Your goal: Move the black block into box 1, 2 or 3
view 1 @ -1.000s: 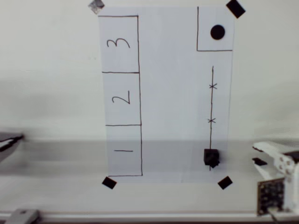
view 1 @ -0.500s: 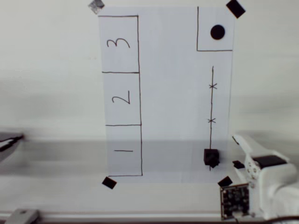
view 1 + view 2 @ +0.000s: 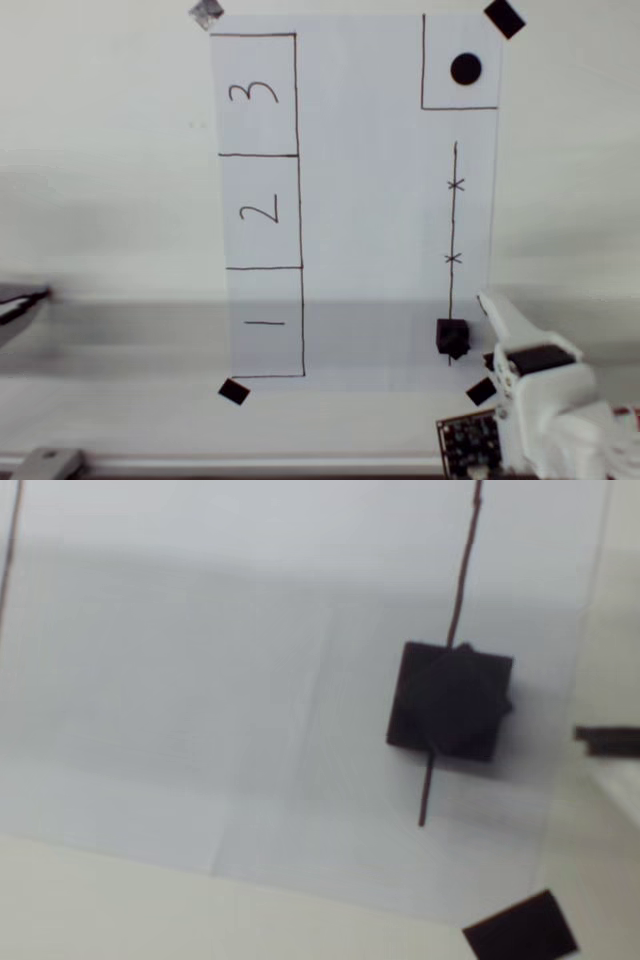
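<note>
Block first: the black block [image 3: 452,337] sits on the white paper sheet [image 3: 370,200] in the lower right of the overhead view, right at the bottom end of a pen-drawn vertical line [image 3: 453,230] that carries two small crosses. In the wrist view the black block [image 3: 450,700] lies right of centre, with the line passing under it and running on a little below. To its left in the overhead view, well apart across bare paper, is box 1 [image 3: 266,322], the lowest of three stacked outlined rectangles; box 2 [image 3: 260,211] and box 3 [image 3: 254,94] stand above it. A separate outlined square with a black dot [image 3: 466,69] fills the sheet's upper right corner. Black tape squares hold the corners (one [image 3: 233,392] at lower left, another [image 3: 481,391] at lower right, partly tucked against the arm). The white gripper [image 3: 505,330] reaches in from the lower right edge, its tip just beside the block's right side, not touching it; whether its jaws are apart or together I cannot tell.
</note>
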Motion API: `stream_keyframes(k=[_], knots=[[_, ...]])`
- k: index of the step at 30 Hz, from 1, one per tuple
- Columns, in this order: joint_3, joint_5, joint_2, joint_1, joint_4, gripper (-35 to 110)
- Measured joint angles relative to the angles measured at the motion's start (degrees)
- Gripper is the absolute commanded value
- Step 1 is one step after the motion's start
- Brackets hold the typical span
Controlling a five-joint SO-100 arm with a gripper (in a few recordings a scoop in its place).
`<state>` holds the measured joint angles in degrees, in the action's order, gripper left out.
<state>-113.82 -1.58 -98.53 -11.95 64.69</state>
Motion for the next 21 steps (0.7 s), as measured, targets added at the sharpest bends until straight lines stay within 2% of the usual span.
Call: stream_keyframes(k=[21], knots=[[13.4, -0.9, 15.9, -2.6, 0.0, 26]])
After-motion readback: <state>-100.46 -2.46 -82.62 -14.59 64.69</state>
